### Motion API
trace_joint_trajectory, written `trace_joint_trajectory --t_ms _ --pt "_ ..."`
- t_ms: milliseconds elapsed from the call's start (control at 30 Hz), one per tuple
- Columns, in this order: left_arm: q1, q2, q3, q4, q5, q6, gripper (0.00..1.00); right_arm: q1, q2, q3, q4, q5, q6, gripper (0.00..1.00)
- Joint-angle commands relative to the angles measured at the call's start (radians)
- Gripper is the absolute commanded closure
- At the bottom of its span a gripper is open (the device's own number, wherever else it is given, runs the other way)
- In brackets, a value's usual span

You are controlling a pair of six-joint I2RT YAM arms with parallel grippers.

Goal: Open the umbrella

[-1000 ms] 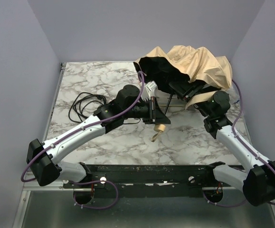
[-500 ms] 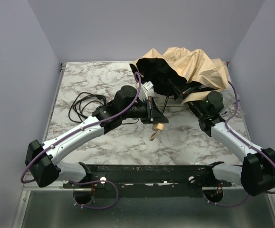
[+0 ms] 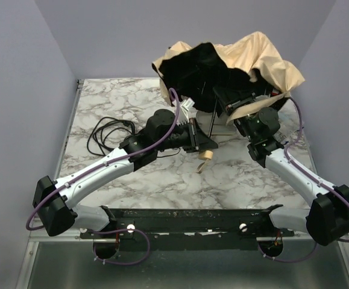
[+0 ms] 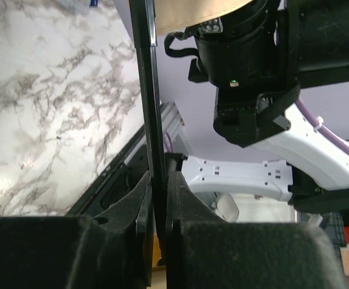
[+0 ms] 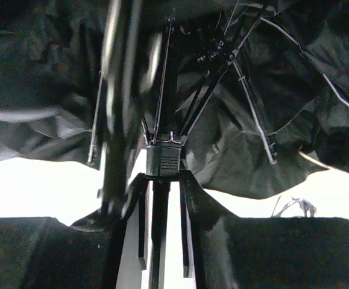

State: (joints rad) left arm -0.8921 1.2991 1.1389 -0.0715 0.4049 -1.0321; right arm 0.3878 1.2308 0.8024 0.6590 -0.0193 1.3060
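Note:
The umbrella's tan canopy (image 3: pixel 264 54) with its black underside (image 3: pixel 192 69) hangs half spread above the table's far right. Its thin black shaft (image 3: pixel 213 120) slants down to a tan handle (image 3: pixel 205 155) with a small wrist loop (image 3: pixel 200 168). My left gripper (image 3: pixel 197 139) is shut on the shaft just above the handle. In the left wrist view the shaft (image 4: pixel 145 90) runs up from the left gripper (image 4: pixel 159 186). My right gripper (image 3: pixel 225 103) is under the canopy. In the right wrist view the right gripper (image 5: pixel 161 176) straddles the shaft with gaps either side, tips against the runner (image 5: pixel 162 159).
A coiled black cable (image 3: pixel 105 132) lies on the marble table (image 3: pixel 132 174) at centre left. Purple walls close in on both sides and behind. The right arm (image 4: pixel 264 174) crosses close in front of the left wrist camera. Ribs (image 5: pixel 249 102) fan out above the runner.
The right gripper has pushed the runner up the shaft. The canopy has risen and spread wider, showing more black underside. The left gripper has kept its hold near the handle.

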Motion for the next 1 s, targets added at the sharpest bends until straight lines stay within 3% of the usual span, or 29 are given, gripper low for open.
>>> trace_joint_trajectory --t_ms 0,133,333,767,967 --pt "-0.162 -0.021 0.054 -0.063 0.174 0.128 1.00 -0.061 0.058 0.180 -0.047 0.599 -0.048 0.81" --pt "-0.214 0.009 0.065 -0.074 0.172 0.137 1.00 -0.062 0.103 0.327 -0.039 0.739 -0.126 0.81" --pt "-0.244 0.029 0.039 -0.051 0.176 0.128 1.00 -0.065 0.149 0.440 0.047 0.827 -0.254 0.83" --pt "-0.247 0.023 0.044 -0.111 0.126 0.163 1.00 -0.067 0.149 0.395 0.211 0.813 -0.344 0.89" --pt "-0.260 -0.027 -0.042 -0.173 0.124 0.225 1.00 -0.120 0.235 0.536 0.318 0.804 -0.442 0.97"
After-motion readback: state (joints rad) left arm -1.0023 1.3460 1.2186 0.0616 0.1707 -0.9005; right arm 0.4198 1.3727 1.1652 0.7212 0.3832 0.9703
